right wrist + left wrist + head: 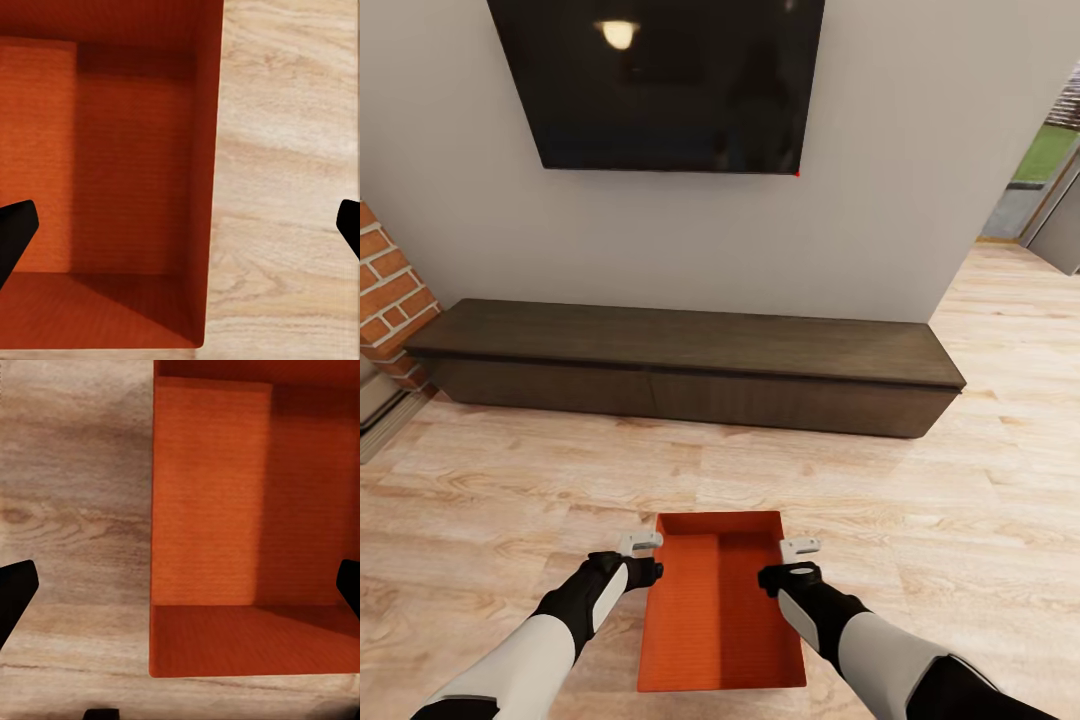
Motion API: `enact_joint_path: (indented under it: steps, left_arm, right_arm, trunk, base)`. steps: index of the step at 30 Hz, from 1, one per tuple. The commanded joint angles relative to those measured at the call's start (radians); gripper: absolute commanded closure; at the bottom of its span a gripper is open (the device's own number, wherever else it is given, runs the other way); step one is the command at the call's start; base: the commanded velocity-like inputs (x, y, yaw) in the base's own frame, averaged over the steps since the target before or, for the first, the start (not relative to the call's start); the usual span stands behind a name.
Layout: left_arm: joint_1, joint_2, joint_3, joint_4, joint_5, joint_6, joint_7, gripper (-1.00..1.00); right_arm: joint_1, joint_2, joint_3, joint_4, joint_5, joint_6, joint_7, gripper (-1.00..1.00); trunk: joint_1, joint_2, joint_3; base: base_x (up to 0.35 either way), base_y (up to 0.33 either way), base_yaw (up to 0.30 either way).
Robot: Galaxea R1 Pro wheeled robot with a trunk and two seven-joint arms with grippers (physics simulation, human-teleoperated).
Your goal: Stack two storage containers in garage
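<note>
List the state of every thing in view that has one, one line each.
storage container: upright on the wood floor, open-topped, empty, not gripped.
left gripper: open, fingers spread either side of the container's left wall.
right gripper: open, straddling the right wall.
TV: screen dark.

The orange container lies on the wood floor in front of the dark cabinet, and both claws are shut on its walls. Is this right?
Not quite. The orange container does lie before the dark cabinet, but both wrist views show each claw open, straddling a side wall without clamping it.
</note>
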Motion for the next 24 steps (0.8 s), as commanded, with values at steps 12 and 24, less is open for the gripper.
enact_joint_path:
  steps: [12,24]
  left_arm:
    - [0.0,0.003,-0.004,-0.007,0.009,0.005,0.005,-1.0]
    - [0.0,0.012,-0.004,-0.008,0.009,0.005,0.004,-1.0]
  right_arm:
    - [0.0,-0.009,0.008,-0.002,-0.007,0.006,-0.006,-1.0]
    - [0.0,-0.01,0.008,-0.002,-0.007,0.005,-0.007,-1.0]
  trunk:
    - [0.0,0.0,-0.001]
    - [0.0,0.0,-0.001]
  base:
    - [0.0,0.0,0.0]
    - [0.0,0.0,0.0]
